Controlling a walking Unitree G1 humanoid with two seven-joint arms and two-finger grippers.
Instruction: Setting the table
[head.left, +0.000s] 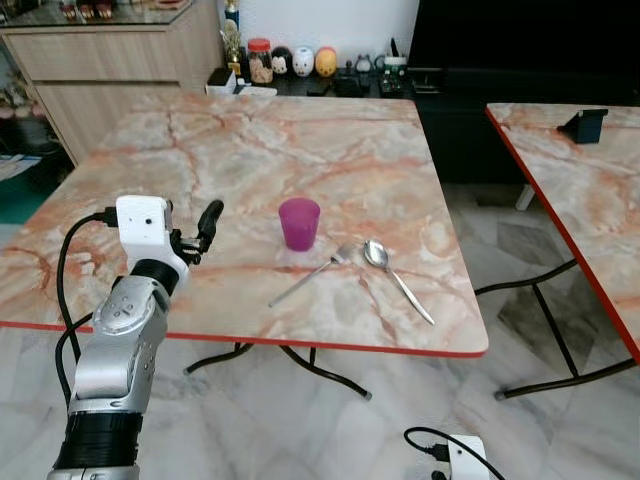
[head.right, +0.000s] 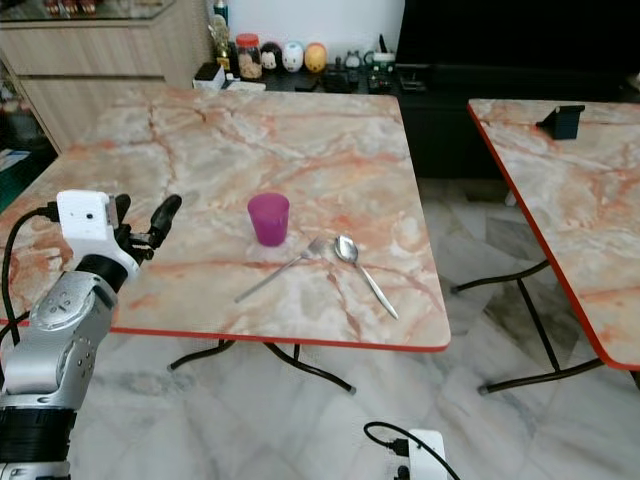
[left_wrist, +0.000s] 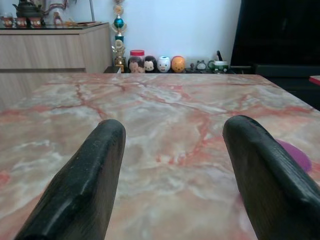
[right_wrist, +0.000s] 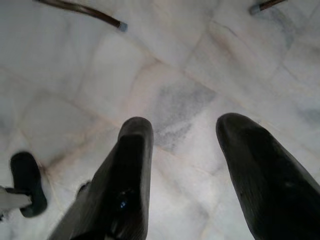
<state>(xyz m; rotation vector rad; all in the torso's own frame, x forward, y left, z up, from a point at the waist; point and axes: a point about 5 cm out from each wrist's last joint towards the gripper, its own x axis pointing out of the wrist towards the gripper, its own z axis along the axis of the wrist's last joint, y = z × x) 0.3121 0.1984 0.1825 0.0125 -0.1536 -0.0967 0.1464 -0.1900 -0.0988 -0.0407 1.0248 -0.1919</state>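
Item: marble-patterned table (head.left: 200, 150), red-edged, folding legs.

Contents, near-right part of top: purple plastic cup (head.left: 299, 222), upright; fork (head.left: 312, 273) lying just near-right of the cup, its tines close to the bowl of the spoon (head.left: 391, 273), the two handles splaying apart toward the near edge. Cup and cutlery are near one another, not touching as far as can be seen.

Left gripper (head.left: 204, 231): raised over the near-left part of the table, pointing toward the far side; fingers spread wide, nothing between them, touching nothing. The cup lies to its right.

Right gripper (right_wrist: 185, 165): hanging low over the floor, fingers apart, empty.

Step in hand, by judgement: reach for the cup. To do it well, swing the open fingers right, level with the cup's middle, straddle the wall squarely, close gently; keep clear of the fork beside it.

Far edge: jar and small figurines (head.left: 300, 62) on a dark shelf.
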